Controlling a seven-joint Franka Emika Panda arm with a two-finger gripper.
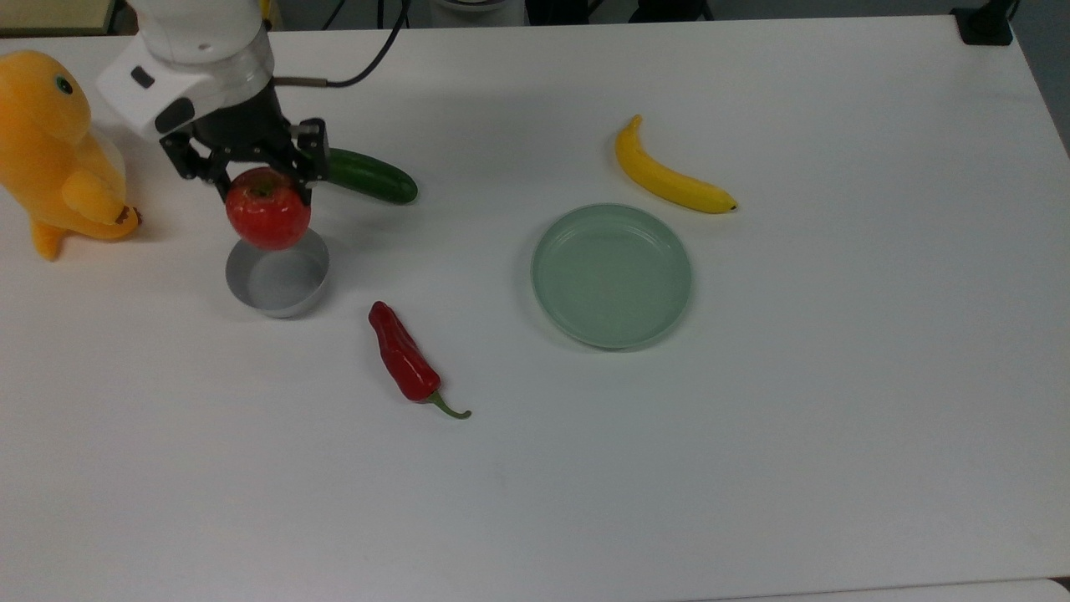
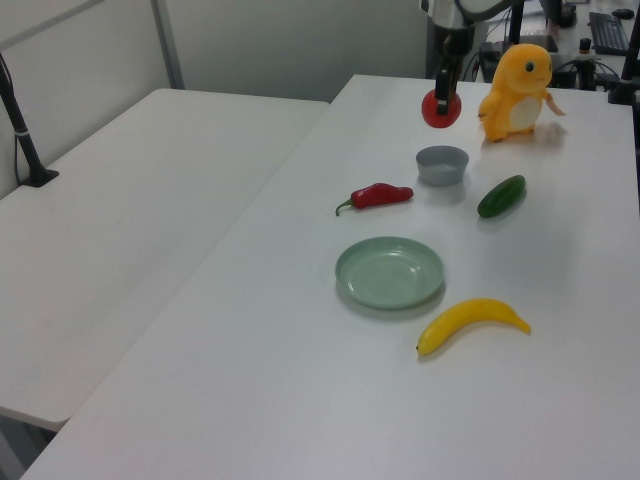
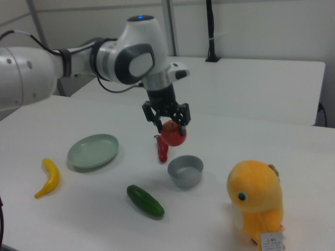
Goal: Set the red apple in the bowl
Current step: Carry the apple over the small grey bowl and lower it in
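The end effector (image 1: 266,186) is gripping the red apple (image 1: 268,219) between its fingers, holding it in the air above the bowl (image 1: 277,288) — clear of the rim in the right view. The bowl is sitting on the white worktop (image 1: 752,435) between the cucumber (image 1: 368,176) and the chili pepper (image 1: 405,356).

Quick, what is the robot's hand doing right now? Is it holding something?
Gripper: closed on the red apple, held in the air just above the grey bowl.
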